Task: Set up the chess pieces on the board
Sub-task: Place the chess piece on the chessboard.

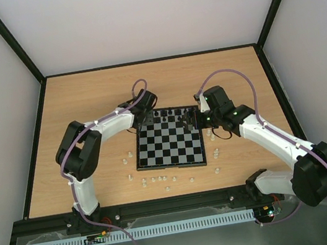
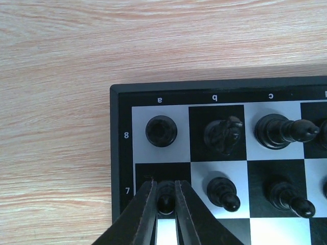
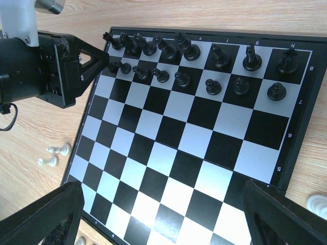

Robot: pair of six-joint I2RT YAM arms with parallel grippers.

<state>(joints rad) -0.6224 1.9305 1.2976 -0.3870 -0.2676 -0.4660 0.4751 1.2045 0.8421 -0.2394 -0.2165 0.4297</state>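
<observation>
The left gripper (image 2: 165, 187) fills the bottom of its own wrist view. Its two dark fingers (image 2: 145, 204) are pressed against either side of a black pawn (image 2: 165, 197) over the square marked a7, at the board's (image 2: 115, 153) far left corner. Whether the pawn's base touches the square cannot be told.

The same view shows a rook (image 2: 161, 131), a knight (image 2: 223, 135) and a bishop (image 2: 278, 131) upright on the last row.

From above, the left arm rises from its base at the near left and folds at a high elbow. It then reaches right and far, so the left gripper (image 1: 144, 120) sits at that corner of the board (image 1: 171, 149). The right arm mirrors it from the near right, and the right gripper (image 1: 195, 119) hangs over the far right edge.

The right wrist view shows what the top view blurs. The black pieces (image 3: 214, 71) fill the two far rows of the board (image 3: 168, 132). The right gripper (image 3: 163, 188) has its fingers spread wide with nothing between them. The left gripper (image 3: 102, 57) is at the leftmost pawn.

White pieces (image 1: 160, 178) lie loose on the wooden table (image 1: 84, 98), along the board's near edge and beside both its sides (some (image 3: 57, 151) also show in the right wrist view).
</observation>
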